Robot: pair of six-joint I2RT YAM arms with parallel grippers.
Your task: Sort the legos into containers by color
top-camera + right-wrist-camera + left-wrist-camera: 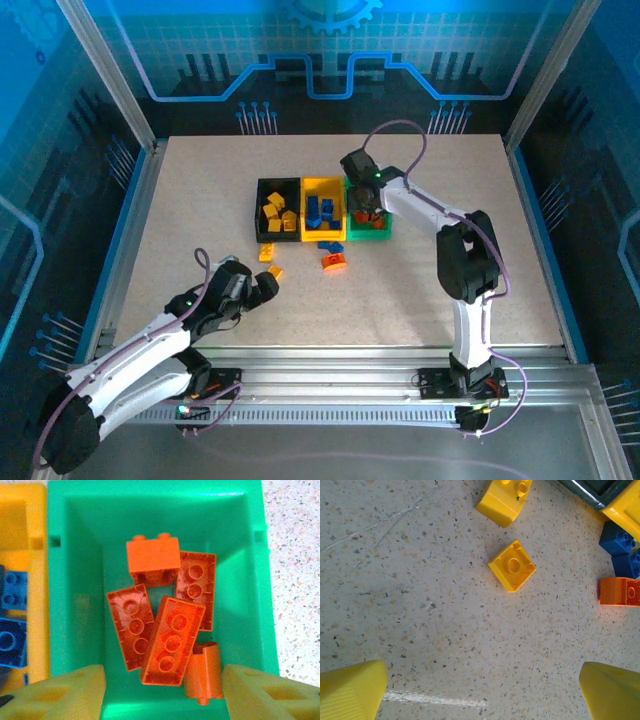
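Note:
Three joined containers stand mid-table: a black bin [278, 182] with yellow legos, a yellow bin [322, 182] with blue legos, and a green bin [375, 237]. My right gripper [365, 207] hangs open over the green bin [75, 580], where several orange legos [172, 640] lie in a heap. An orange rounded piece [204, 672] rests loose between the fingers [272, 690], touching neither. My left gripper [268, 288] is open low over the table, nothing between its fingers [350, 690]. A small yellow lego [512, 566] lies just ahead of it.
Loose on the table in front of the bins are another yellow lego [504, 497], two blue ones [622, 550] and an orange one [620, 591]. Blue legos [12, 590] show in the yellow bin [25, 530]. Metal frame posts and rails bound the table.

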